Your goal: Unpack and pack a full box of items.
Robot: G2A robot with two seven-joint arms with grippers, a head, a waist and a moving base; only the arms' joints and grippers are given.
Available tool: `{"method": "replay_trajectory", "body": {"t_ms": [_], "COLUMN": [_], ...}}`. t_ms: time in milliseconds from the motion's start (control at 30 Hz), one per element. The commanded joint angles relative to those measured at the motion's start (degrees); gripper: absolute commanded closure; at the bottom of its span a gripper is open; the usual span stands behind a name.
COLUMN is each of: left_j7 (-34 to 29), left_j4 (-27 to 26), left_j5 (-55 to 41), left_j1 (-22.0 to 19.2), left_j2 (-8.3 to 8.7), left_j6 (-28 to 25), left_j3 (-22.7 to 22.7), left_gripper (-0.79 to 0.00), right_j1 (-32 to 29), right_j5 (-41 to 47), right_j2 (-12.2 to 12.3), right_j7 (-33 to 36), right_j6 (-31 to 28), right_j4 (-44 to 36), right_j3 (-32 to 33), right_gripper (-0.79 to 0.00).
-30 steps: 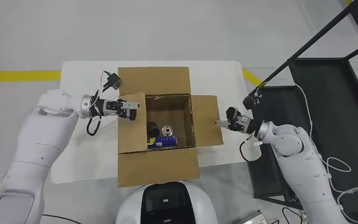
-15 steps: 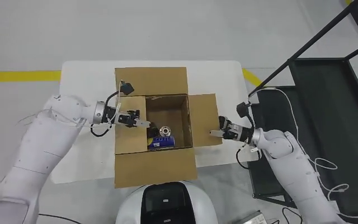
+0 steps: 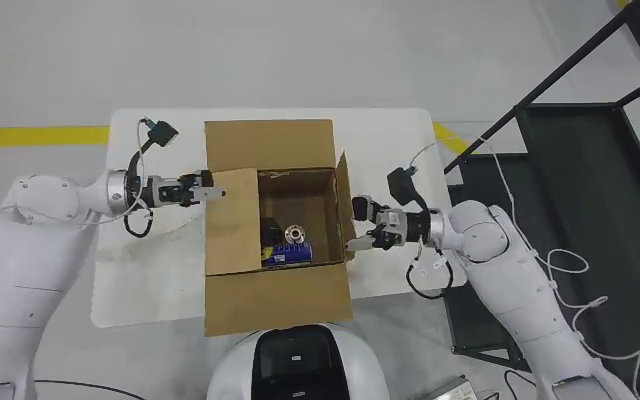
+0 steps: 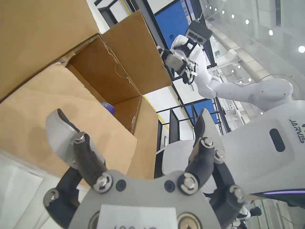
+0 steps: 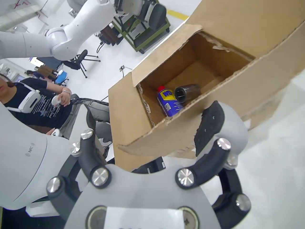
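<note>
**Two sets of jaws spread, one at each side flap of the box [image 3: 270, 145]**

The left jaws are released and hold nothing. In the left wrist view their fingers [image 4: 60, 126] frame the left flap [image 3: 232, 225]. From above they sit just beside that flap's outer edge.

The right jaws are spread too and are empty. The torn edge of the right flap [image 5: 166, 139] lies across the gap between them, and I cannot tell whether a pad touches it. From above, this flap stands nearly upright, while the left one is folded inward.

Inside the box, a blue spray can [image 5: 170, 104] lies on its side with a metal cylinder [image 5: 186, 92] just beside it. The right wrist view looks down into the box and shows the can's red cap. The left wrist view catches no more than a blue sliver of the can past the flap.

The box stands in the middle of the white surface [image 3: 150, 280], with its far and near flaps folded out.
</note>
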Motion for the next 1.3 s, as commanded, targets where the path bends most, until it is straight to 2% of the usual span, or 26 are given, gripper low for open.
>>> {"method": "replay_trajectory", "body": {"t_ms": [0,233,333,433,667,867,1167,1267], "left_j7": [0.4,0.14,0.14,2.08,5.03,5.78,8.34,8.13], "left_j4": [0.24,1.03,2.45,4.33,9.43,16.79,29.74,30.84], "left_j5": [-0.81,-2.82,-2.88,1.9,2.84,1.74,0.04,-0.47], "left_j1": [1.4,5.67,6.07,4.89,0.17,-5.84,-14.25,-14.88], "left_j2": [0.75,2.68,2.83,2.59,0.38,-1.76,-5.8,-6.18], "left_j6": [-0.38,-0.13,-0.12,-1.66,-3.17,-4.2,-7.77,-8.08], "left_j3": [-2.61,-8.94,-9.28,-7.96,-1.26,3.35,9.56,10.01], "left_gripper": [-0.785,-0.785,-0.785,-0.785,-0.785,-0.785,-0.785,-0.785], "right_j1": [3.74,12.16,14.03,14.6,14.03,9.55,9.55,9.55], "right_j5": [-0.84,-8.36,-11.57,-12.86,-12.89,-3.45,-3.45,-3.45], "right_j2": [-0.65,-2.66,-3.05,-3.11,-2.78,-1.61,-1.61,-1.61], "right_j7": [1.1,3.33,3.96,4.08,4.08,-0.21,-0.21,-0.21], "right_j6": [0.38,3.5,5.22,6.45,8.91,7.71,7.71,7.71], "right_j4": [1.61,5.03,5.41,5.23,4.46,2.34,2.34,2.34], "right_j3": [-4.52,-14.45,-16.44,-17.19,-17.32,-12.45,-12.45,-12.45], "right_gripper": [-0.785,-0.785,-0.785,-0.785,-0.785,-0.785,-0.785,-0.785]}}
